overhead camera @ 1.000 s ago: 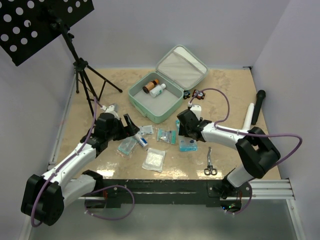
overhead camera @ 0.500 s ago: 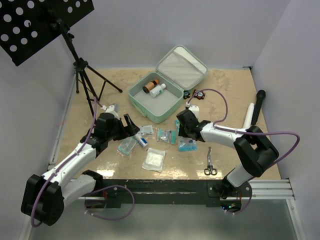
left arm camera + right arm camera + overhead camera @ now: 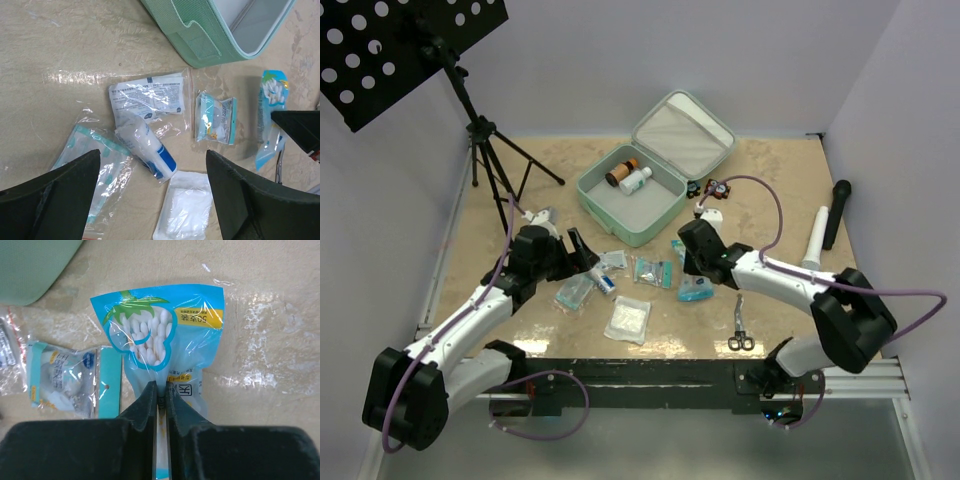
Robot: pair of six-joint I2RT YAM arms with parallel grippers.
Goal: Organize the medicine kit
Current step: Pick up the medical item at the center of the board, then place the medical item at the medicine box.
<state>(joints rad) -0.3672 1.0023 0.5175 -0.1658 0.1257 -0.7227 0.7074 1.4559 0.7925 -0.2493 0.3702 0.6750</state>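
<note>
Looks like right claw (image 3: 159, 390) just snapped closed, pinching the blue cotton-swab packet (image 3: 160, 335); left claw (image 3: 152, 160) hangs spread. Next stop, probably the medicine kit (image 3: 608, 218), open further back.

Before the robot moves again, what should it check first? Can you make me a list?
1. Right fingers shut on the swab bag: ok.
2. Only the swab bag is in the grip, not the small packet beside it: ok.
3. Kit is open, with its lid tipped back: ok.
4. There is bare room in the kit next to the two bottles: ok.
5. Left fingers are open, hold nothing, and are off to the side of the way to the kit: ok.
6. Swab bag is lifted off the table: cannot tell.
</note>
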